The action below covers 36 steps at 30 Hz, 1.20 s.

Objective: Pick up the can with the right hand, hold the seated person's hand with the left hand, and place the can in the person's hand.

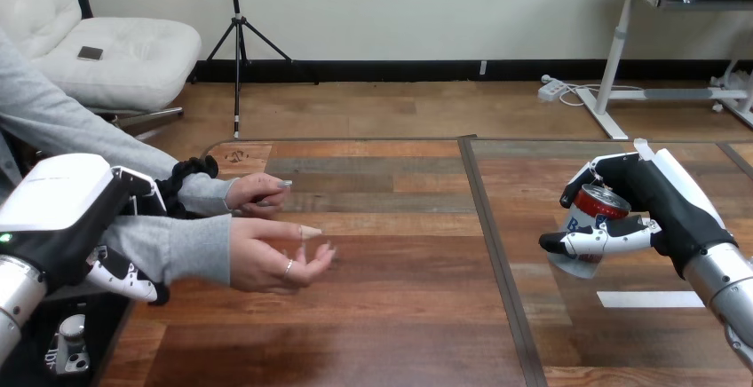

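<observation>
Closest in, the left robot hand (67, 232) curls its fingers (133, 282) round the person's forearm (178, 247) in its grey sleeve, and the person's hand (275, 258) lies open, palm down, over the counter (400, 316). Well apart at the right, the right robot hand (661, 199) grips the tilted can (600, 202) above the counter.

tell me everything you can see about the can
The can looks like metal: a silver top with a red band below it, then a white side with some blue lower down. It is tilted, top end up, over the right part of the table. The right hand grips it, its fingers curled over the top and across the middle, hiding part of the side. I cannot tell whether its base touches the table.
</observation>
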### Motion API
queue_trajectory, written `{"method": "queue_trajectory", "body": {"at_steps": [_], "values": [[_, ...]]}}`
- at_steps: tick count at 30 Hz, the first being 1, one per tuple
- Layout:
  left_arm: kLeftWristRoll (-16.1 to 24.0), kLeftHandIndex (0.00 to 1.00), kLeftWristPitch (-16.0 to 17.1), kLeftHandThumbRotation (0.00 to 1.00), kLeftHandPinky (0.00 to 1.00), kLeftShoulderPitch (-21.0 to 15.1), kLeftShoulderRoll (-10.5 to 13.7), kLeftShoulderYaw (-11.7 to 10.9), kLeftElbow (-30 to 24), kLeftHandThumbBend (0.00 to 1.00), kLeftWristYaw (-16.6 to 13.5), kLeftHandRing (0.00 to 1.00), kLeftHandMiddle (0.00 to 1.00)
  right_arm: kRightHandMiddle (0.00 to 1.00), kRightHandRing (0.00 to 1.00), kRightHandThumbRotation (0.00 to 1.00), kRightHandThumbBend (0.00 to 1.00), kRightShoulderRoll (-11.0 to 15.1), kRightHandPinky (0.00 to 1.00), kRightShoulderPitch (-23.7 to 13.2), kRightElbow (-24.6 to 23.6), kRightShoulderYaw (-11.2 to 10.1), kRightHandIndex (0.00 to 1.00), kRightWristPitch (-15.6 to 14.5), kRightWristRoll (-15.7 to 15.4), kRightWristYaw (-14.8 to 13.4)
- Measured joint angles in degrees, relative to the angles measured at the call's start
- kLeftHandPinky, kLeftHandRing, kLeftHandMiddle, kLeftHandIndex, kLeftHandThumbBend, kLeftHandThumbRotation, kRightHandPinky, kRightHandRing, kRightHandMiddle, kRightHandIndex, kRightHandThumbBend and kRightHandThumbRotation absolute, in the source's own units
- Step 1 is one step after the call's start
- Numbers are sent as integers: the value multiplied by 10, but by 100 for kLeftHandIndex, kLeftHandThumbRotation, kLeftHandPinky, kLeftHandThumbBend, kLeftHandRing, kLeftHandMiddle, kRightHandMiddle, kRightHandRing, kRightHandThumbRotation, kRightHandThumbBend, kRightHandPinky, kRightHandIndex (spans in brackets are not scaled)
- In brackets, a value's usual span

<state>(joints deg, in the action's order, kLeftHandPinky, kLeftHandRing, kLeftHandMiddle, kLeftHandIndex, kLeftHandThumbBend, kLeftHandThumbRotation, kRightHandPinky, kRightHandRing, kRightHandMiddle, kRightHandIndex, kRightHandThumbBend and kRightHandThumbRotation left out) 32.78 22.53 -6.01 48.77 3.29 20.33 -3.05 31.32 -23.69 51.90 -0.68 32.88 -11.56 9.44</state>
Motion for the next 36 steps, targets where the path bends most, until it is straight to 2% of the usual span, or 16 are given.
{"method": "queue_trajectory", "body": {"at_steps": [28, 36], "values": [[-8, 44, 2, 0, 16, -1, -6, 0, -1, 95, 1, 21, 29, 40, 35, 0, 84, 0, 34, 0, 0, 2, 42, 1, -2, 2], [-8, 43, 23, 0, 15, -7, -10, 0, 7, 97, -2, 19, 27, 40, 34, 0, 84, 0, 33, 0, 0, 2, 42, 1, -2, 2]]}}
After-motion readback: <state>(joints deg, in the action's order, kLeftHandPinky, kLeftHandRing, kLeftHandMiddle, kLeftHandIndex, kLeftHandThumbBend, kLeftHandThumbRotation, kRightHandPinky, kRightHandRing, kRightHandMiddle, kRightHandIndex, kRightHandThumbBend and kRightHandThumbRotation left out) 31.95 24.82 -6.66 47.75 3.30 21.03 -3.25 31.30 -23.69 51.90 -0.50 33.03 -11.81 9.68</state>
